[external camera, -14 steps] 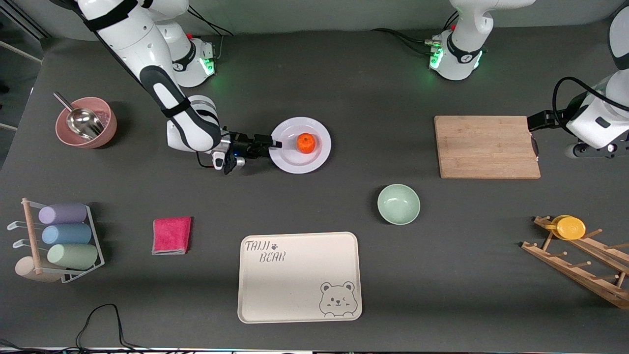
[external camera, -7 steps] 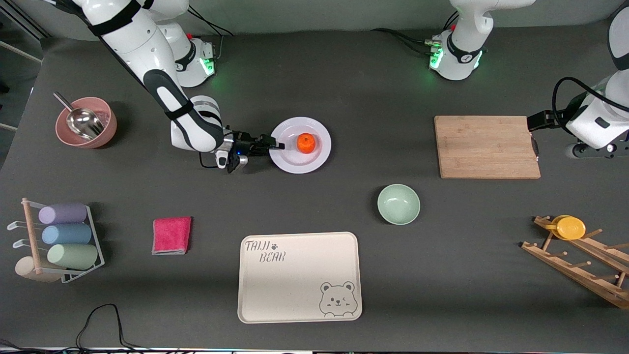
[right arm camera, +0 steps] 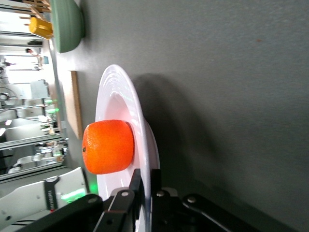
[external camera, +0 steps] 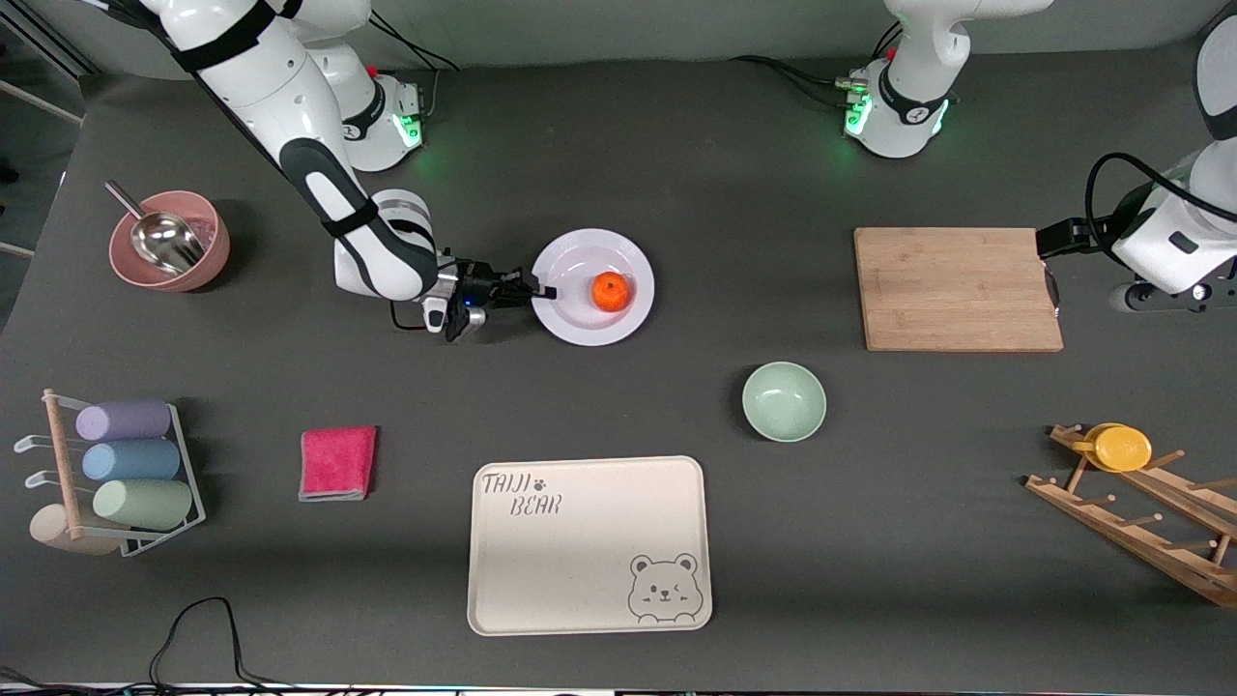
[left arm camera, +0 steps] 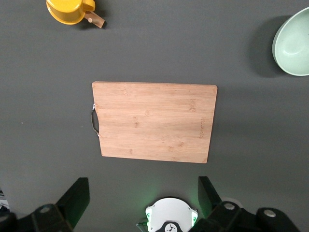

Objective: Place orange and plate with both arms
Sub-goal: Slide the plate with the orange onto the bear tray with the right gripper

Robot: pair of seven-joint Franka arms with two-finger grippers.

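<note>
The white plate (external camera: 591, 319) sits mid-table with the orange (external camera: 609, 291) on it. My right gripper (external camera: 543, 291) is shut on the plate's rim at the side toward the right arm's end of the table. In the right wrist view the fingers (right arm camera: 136, 186) pinch the rim of the plate (right arm camera: 123, 92), one above and one below, and the orange (right arm camera: 108, 147) rests just past them. The plate looks slightly raised at the gripped side. My left gripper (left arm camera: 144, 198) is open and empty, held high by the wooden cutting board (external camera: 957, 288), and that arm waits.
A pale-green bowl (external camera: 784, 401) and a beige bear-print tray (external camera: 589, 544) lie nearer the front camera than the plate. A pink bowl with a metal scoop (external camera: 169, 242), a pink cloth (external camera: 337, 462), a cup rack (external camera: 116, 474) and a wooden rack with a yellow cup (external camera: 1121, 448) stand around.
The plate has shifted slightly toward the left arm's end of the table with the right gripper holding its rim. The orange has slid a little the same way on it.
</note>
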